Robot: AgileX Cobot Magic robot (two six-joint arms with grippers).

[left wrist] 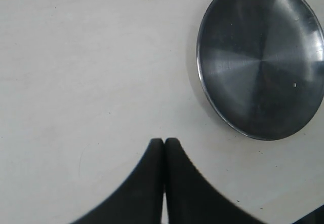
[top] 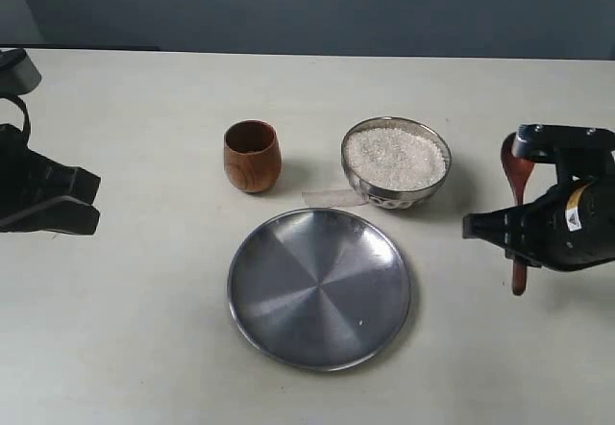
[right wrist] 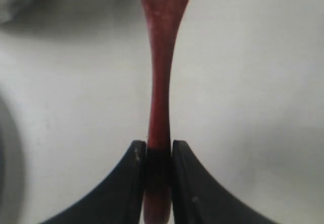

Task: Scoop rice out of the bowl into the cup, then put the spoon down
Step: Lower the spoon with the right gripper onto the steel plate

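Reading across the exterior view from the left edge.

- Left gripper (left wrist: 164, 144): parked over bare table (left wrist: 76, 57), well apart from the work. Jaws pressed together, nothing between them.
- Cup (top: 253, 156): upright, just left of centre, inside dark, no grains visible in it. Judged light and narrow-mouthed, so a knock from the spoon could tip it.
- Plate (top: 317, 290): large flat steel, near side of the table, between and in front of cup and bowl. Bare.
- Bowl (top: 404, 197): upright, near the cup but not touching. Rice (top: 396, 158) heaped almost to the rim. Loose dry grains should pour freely and slide off a tilted spoon.
- Spoon (top: 516, 167): right of the bowl, apart from it, head on the far side, handle running toward the near edge. No rice shows on the head. Cannot tell whether it is clear of the table.
- Right gripper (right wrist: 158, 155): jaws clamped on the slim handle, well back from the head, with the tail end poking out behind the pads.

Handling judgement: spoon is light and stiff, but the gloss makes it slippery, and the thin round handle may swivel between the pads. The rearward hold gives reach into the bowl. Keep the head level on the carry to the cup.
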